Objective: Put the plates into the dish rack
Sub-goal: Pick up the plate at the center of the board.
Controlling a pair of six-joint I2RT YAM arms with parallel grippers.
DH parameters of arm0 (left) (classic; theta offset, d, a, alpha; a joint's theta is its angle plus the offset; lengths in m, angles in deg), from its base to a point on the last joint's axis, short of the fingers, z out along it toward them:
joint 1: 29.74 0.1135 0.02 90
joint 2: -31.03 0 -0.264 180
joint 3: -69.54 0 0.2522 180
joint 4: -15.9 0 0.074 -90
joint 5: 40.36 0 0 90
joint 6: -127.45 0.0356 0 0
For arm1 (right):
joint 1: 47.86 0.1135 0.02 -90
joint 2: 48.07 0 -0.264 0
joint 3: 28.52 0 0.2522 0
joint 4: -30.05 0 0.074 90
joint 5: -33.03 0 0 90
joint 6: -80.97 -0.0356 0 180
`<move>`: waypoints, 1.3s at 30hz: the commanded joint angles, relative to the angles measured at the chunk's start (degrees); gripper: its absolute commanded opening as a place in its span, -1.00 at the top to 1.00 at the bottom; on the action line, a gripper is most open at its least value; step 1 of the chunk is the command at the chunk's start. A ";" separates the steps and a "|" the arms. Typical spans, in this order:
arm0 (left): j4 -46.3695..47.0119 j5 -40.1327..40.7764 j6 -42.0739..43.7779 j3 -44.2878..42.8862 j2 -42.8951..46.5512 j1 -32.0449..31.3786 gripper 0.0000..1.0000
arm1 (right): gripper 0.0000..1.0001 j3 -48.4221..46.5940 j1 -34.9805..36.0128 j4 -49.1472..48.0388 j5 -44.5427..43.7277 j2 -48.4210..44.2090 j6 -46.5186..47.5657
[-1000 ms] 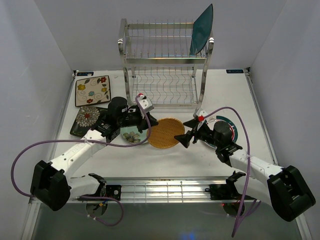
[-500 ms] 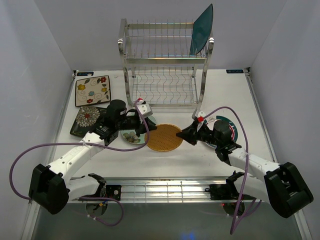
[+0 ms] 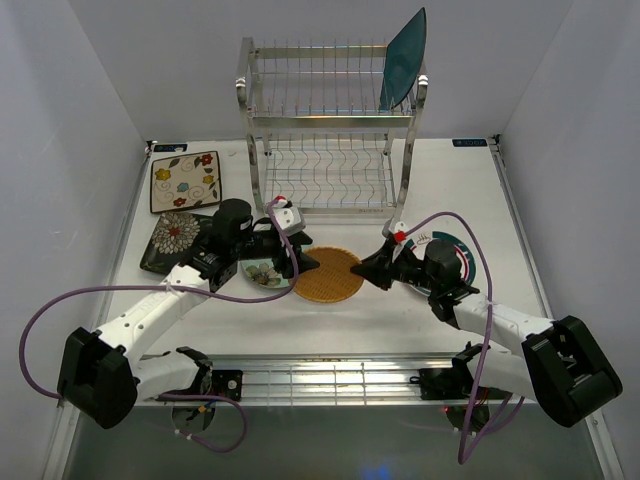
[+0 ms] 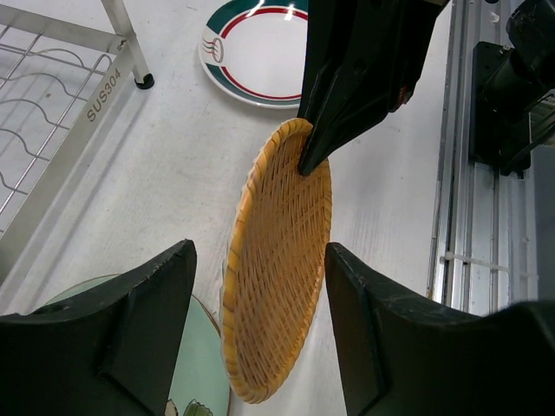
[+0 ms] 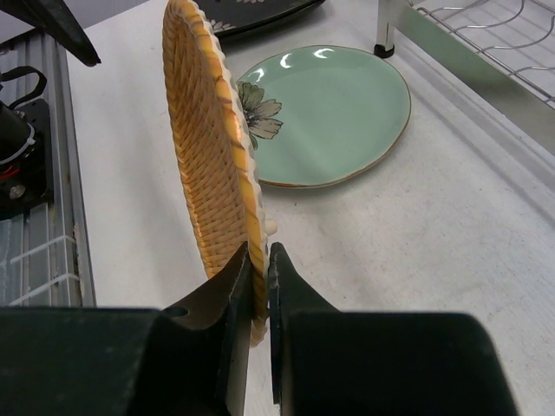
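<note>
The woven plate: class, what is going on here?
The right gripper is shut on the woven plate at its rim, holding it on edge. The left gripper is open, its fingers either side of the plate. A teal plate stands in the top tier of the dish rack; the pale green plate, striped-rim plate, dark floral plate and cream floral plate lie on the table.

Woven orange plate [image 3: 328,275] tipped on edge, centre.
Teal plate [image 3: 403,60] stands in the steel dish rack [image 3: 320,121] at twelve o'clock.
</note>
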 commanded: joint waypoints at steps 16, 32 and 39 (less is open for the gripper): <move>-1.84 -3.08 1.66 -2.32 -4.36 -0.26 -0.42 | 0.85 1.47 0.02 -11.28 4.13 -3.38 -2.24; -1.57 -2.99 1.49 -2.15 -3.83 -0.26 0.04 | 0.84 -0.02 0.02 -10.59 4.40 -0.74 -2.32; -1.22 -2.64 1.58 -1.79 -2.95 -0.26 0.02 | 0.84 -0.47 0.02 -10.58 4.66 0.14 -2.41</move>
